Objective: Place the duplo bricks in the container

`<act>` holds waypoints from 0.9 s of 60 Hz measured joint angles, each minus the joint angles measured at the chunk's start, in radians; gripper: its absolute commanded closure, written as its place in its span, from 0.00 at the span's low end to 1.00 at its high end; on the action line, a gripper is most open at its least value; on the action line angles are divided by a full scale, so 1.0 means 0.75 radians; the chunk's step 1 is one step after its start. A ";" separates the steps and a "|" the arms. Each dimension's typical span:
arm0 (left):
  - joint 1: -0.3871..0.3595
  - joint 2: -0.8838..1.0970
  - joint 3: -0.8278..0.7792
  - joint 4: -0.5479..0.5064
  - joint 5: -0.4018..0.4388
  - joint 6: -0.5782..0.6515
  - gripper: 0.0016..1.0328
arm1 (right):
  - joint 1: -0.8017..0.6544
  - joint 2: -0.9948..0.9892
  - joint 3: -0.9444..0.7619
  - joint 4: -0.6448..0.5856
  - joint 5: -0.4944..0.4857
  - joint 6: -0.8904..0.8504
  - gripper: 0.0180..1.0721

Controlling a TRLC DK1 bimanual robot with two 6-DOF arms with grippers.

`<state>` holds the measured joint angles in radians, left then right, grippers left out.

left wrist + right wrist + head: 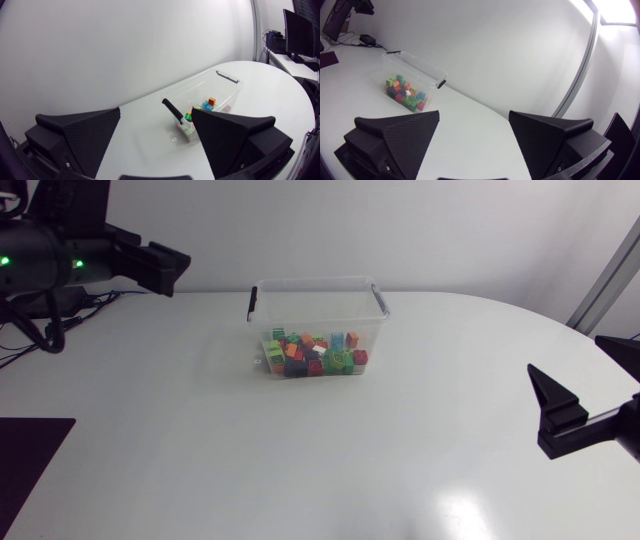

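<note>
Multicoloured plastic duplo bricks (315, 355) lie heaped in a clear, black-handled plastic container (318, 282). The left pincer (155, 135) and right pincer (474, 135) gape wide, empty.

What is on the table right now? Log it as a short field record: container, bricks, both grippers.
container: clear plastic box with black handles, upright on the white table, open top
bricks: multicoloured duplo bricks, piled inside the box
loose bricks: none visible on the table
left gripper: open, empty, well clear of the box
right gripper: open, empty, well clear of the box
</note>
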<state>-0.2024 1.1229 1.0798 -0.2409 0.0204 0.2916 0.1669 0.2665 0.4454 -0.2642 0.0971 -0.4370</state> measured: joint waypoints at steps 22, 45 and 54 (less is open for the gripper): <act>0.122 -0.410 -0.324 0.006 0.026 -0.005 0.04 | -0.085 -0.151 -0.067 -0.029 0.007 0.010 0.05; 0.229 -0.744 -0.600 0.001 0.087 -0.012 0.04 | -0.095 -0.288 -0.161 -0.043 0.007 0.038 0.05; 0.287 -0.838 -0.685 0.042 0.108 -0.015 0.04 | -0.095 -0.343 -0.194 -0.032 0.007 0.062 0.05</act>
<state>0.0128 0.4946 0.5663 -0.2092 0.1013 0.2802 0.0956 0.0093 0.3000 -0.2882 0.1024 -0.3908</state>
